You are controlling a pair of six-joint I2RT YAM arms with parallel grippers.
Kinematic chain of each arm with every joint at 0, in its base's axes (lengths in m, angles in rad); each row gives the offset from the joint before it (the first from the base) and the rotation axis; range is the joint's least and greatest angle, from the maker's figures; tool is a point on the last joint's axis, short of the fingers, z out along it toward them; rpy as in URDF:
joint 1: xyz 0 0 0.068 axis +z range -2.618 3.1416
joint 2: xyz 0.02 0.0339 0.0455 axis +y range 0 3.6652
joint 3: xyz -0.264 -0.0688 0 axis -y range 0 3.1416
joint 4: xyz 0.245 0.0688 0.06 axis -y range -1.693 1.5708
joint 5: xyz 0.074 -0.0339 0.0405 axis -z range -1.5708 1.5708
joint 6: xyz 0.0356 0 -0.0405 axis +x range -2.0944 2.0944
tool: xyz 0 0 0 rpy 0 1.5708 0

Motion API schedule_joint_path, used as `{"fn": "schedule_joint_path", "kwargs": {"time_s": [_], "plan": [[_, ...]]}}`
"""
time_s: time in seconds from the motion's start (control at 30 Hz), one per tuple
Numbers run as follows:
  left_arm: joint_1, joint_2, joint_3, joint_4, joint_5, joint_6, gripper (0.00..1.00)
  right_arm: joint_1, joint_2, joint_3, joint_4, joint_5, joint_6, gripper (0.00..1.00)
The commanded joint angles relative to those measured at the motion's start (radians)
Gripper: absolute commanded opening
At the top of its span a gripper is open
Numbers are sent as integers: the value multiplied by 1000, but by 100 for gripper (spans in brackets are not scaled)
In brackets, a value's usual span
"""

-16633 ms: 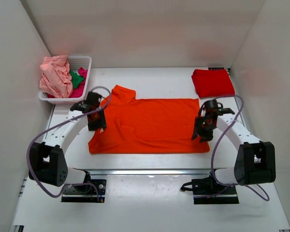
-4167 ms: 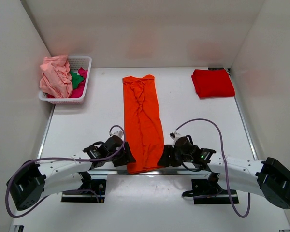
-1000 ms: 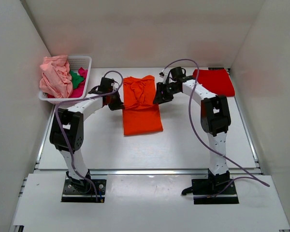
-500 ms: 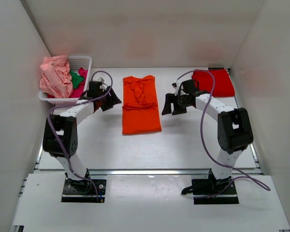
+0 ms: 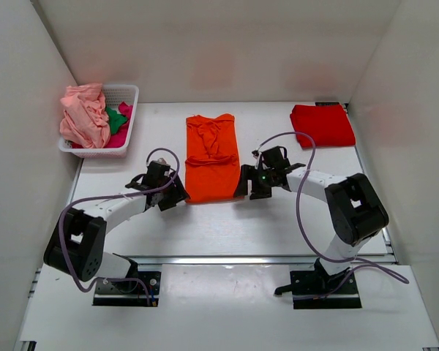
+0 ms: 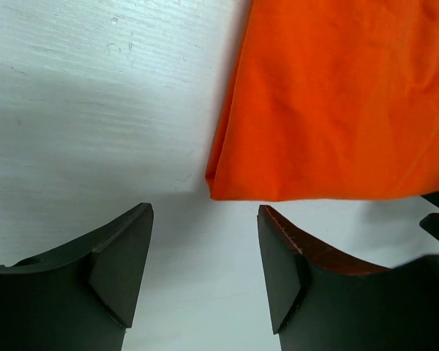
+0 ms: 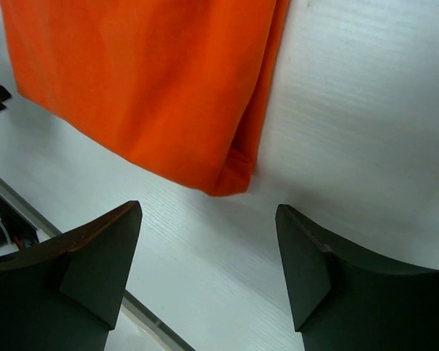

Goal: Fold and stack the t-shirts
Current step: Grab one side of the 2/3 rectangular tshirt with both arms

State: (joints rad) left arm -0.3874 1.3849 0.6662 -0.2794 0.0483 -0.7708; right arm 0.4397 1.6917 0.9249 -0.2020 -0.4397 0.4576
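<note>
The bright orange t-shirt [image 5: 213, 156] lies folded in half lengthwise and doubled over, a narrow rectangle at the table's middle. My left gripper [image 5: 177, 199] is open and empty at its near left corner [image 6: 223, 186]. My right gripper [image 5: 243, 191] is open and empty at its near right corner [image 7: 230, 183]. Neither touches the cloth. A folded red t-shirt [image 5: 322, 125] lies at the back right. Pale pink [image 5: 84, 115], green [image 5: 115, 119] and magenta [image 5: 119, 139] t-shirts are heaped in the basket.
A white mesh basket [image 5: 129, 93] stands at the back left against the left wall. White walls enclose the table on three sides. A metal rail [image 5: 227, 259] runs along the near edge of the table.
Both grippers let go of the folded-over orange t-shirt near its far end and moved back toward me, now sitting open at its near corners. The shirt lies still.
</note>
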Motion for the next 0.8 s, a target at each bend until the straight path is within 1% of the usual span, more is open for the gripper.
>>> {"fn": "schedule_joint_path", "kwargs": {"time_s": [0.0,0.13,0.17,0.33,0.37,0.43,0.47,0.5,0.53,0.57,0.67,0.7,0.77], "plan": [[-7,28,16,36,-34,-68,70,-6,2,6,113,29,82,72],[-37,106,44,48,-41,-93,69,-15,29,14,113,21,95,67],[-45,114,50,58,-44,-102,69,-12,29,15,108,18,92,63],[-64,151,39,107,-45,-143,63,-6,54,12,101,35,110,56],[-68,151,39,103,-68,-148,60,-7,51,5,108,35,119,54],[-68,151,38,114,-79,-157,54,-10,60,-15,124,27,140,45],[-62,157,39,100,-77,-156,52,-10,57,-12,128,25,145,43],[-68,158,33,105,-79,-150,46,-13,60,-17,131,22,145,40],[-70,157,45,102,-83,-154,43,-16,62,-18,131,22,150,30],[-68,160,33,105,-87,-154,39,-19,69,-18,134,19,154,27],[-71,157,17,124,-81,-163,36,-18,86,-17,133,7,174,24],[-67,157,15,128,-80,-162,34,-19,88,-17,131,-4,171,24],[-73,160,12,124,-80,-168,35,-19,99,-21,136,-11,182,25]]}}
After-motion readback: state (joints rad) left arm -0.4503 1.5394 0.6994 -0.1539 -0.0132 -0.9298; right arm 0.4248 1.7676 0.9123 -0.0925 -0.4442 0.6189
